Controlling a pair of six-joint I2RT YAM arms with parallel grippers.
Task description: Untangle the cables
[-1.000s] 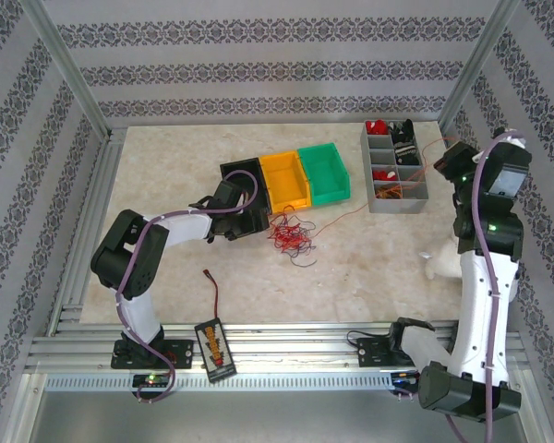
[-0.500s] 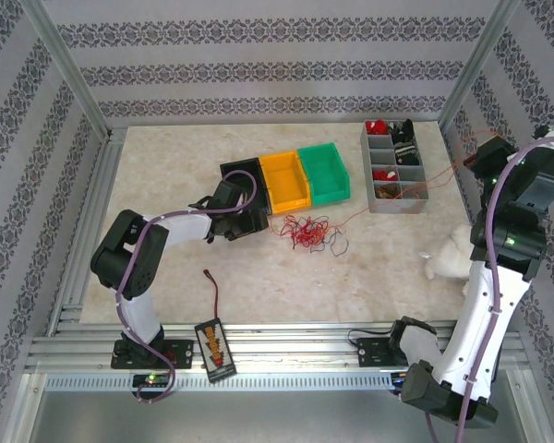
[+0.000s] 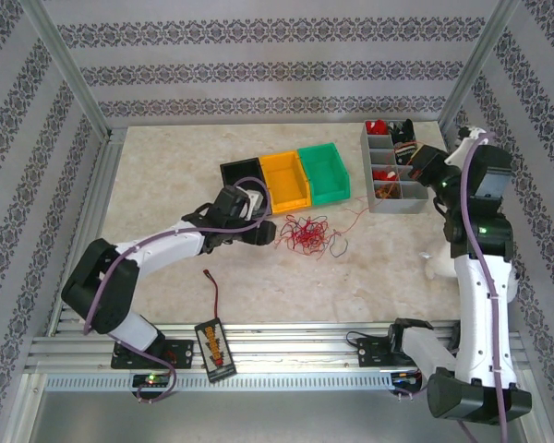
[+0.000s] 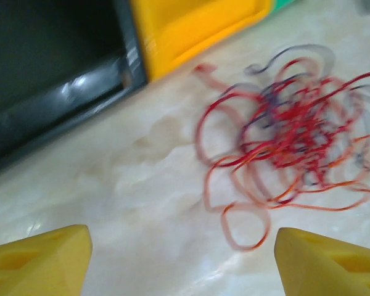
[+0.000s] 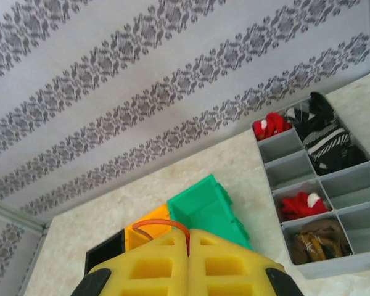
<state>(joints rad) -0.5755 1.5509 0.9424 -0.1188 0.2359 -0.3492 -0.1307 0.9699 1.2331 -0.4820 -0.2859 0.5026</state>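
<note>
The left pincer (image 3: 261, 233) is released, its two yellow fingertips (image 4: 43, 259) spread wide and low over the surface (image 3: 166, 166) with nothing between them. It sits just beside the near corner of the black bin (image 3: 243, 180) and just left of the cables (image 3: 305, 233). The right pincer (image 3: 417, 164) is raised over the grey divided tray (image 3: 394, 171) and clenched. In its wrist view the yellow fingers (image 5: 160, 265) meet flush, and a thin orange strand (image 5: 163, 223) arches out of the seam between them. The overhead view cannot settle that grip. It does show a fine red line (image 3: 355, 214) leaving the clump's right side and rising toward the tray. The left wrist view, blurred, shows the cables (image 4: 296, 135) as loose red and orange loops with a few darker ones, lying on bare marble in front of the orange bin (image 4: 191, 31). From above the clump lies in front of the orange bin (image 3: 286, 180) and the green bin (image 3: 323, 173), touching neither. It is wider than deep, with its long axis running left to right and the stray end pointing up and right.
</note>
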